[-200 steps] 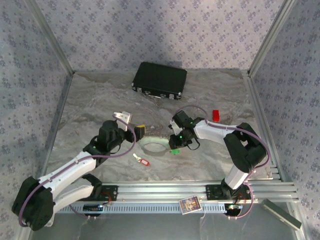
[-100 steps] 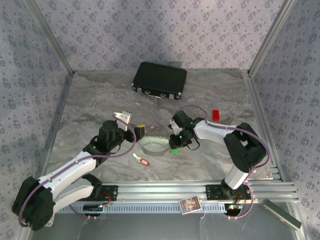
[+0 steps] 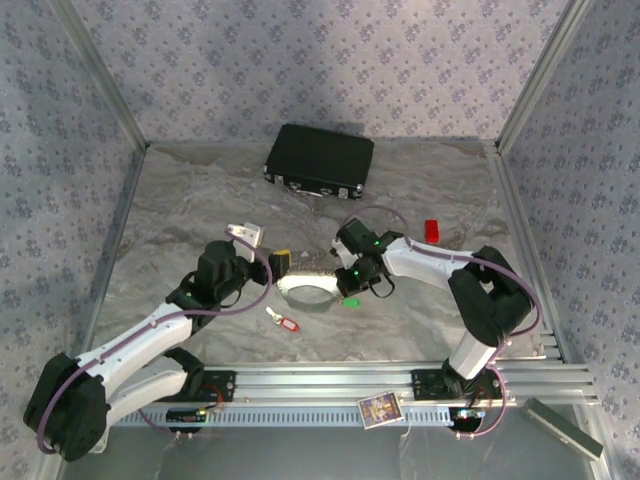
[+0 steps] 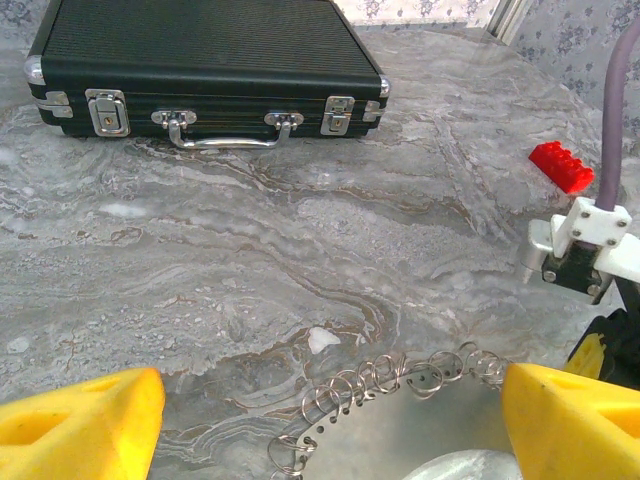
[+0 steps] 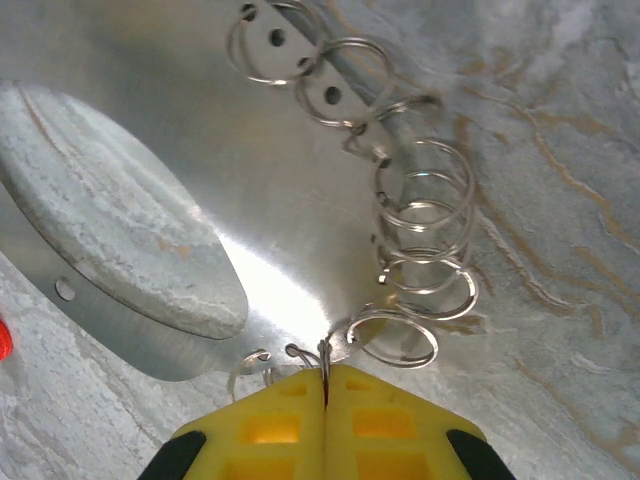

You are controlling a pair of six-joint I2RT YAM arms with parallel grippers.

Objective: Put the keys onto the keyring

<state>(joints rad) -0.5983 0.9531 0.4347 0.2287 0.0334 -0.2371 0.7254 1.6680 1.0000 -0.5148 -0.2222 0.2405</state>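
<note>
The keyring (image 3: 308, 289) is a wide flat metal loop lying mid-table, with several small split rings (image 5: 425, 230) strung along its rim. My right gripper (image 5: 326, 400) is shut on the keyring's edge (image 5: 230, 190), at one of those small rings. In the top view the right gripper (image 3: 347, 274) is at the loop's right side. The green-tagged key (image 3: 350, 301) lies just below it on the table. The red-tagged key (image 3: 285, 321) lies near the loop's lower left. My left gripper (image 4: 325, 430) stands open over the loop's far rim (image 4: 400, 400), its yellow fingers (image 4: 80, 420) wide apart, holding nothing.
A black briefcase (image 3: 319, 160) lies shut at the back of the table. A red block (image 3: 431, 230) sits behind the right arm and also shows in the left wrist view, as a red block (image 4: 562, 165). Metal rails run along the near edge.
My right gripper has shifted slightly up and left, pulling the keyring's edge; the loop now gleams brighter. The green key now lies apart from the gripper. The left arm has not moved.
</note>
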